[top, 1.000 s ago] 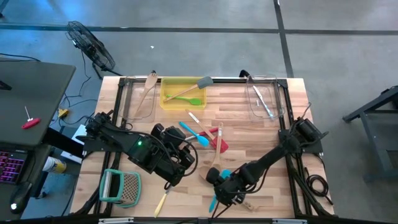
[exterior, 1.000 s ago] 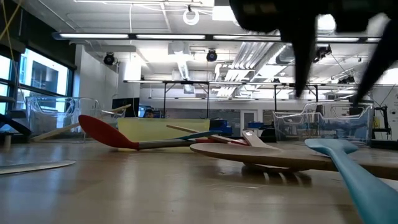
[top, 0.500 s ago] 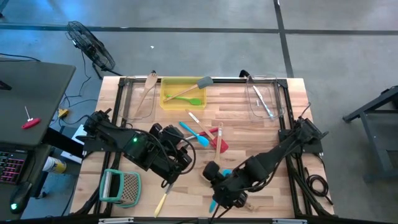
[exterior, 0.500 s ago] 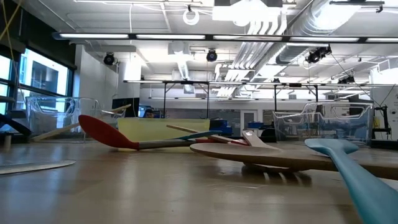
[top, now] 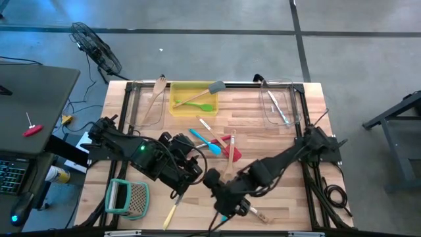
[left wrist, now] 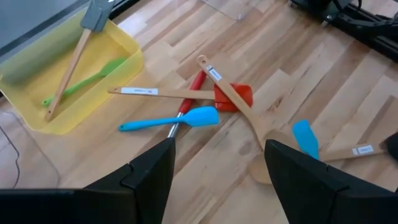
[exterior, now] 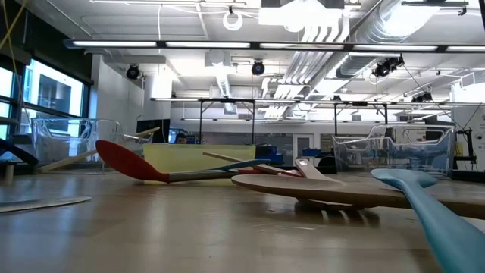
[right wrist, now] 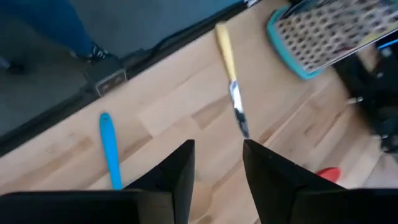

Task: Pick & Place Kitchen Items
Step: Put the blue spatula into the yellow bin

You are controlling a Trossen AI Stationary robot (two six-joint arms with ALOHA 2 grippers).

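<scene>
1. Mostly the table (top: 276, 135) keeps bare wood along its right half, between the central clutter and the clear bin (top: 279, 102) at the far right corner; the yellow tray (top: 181, 105) sits against the far edge, holding a green spatula (top: 200, 107) and a grey spatula (top: 205, 92).
2. Loose kitchen items crowd the table's middle: a blue spatula (left wrist: 171, 120), a red spatula (left wrist: 227, 96) and a wooden spoon (left wrist: 239, 109) crossing it. A yellow-handled knife (right wrist: 231, 81) and a teal grater (top: 127, 197) lie by the near edge, towards the left corner.
3. Another blue utensil (right wrist: 110, 149) at the near edge is partly hidden under the right arm from above.
4. Left gripper (left wrist: 217, 165) hovers wide apart over the table's middle, holding nothing.
5. Right gripper (right wrist: 217, 165) hangs above the near edge, fingers (right wrist: 177, 171) parted with a narrow gap, nothing between them.
</scene>
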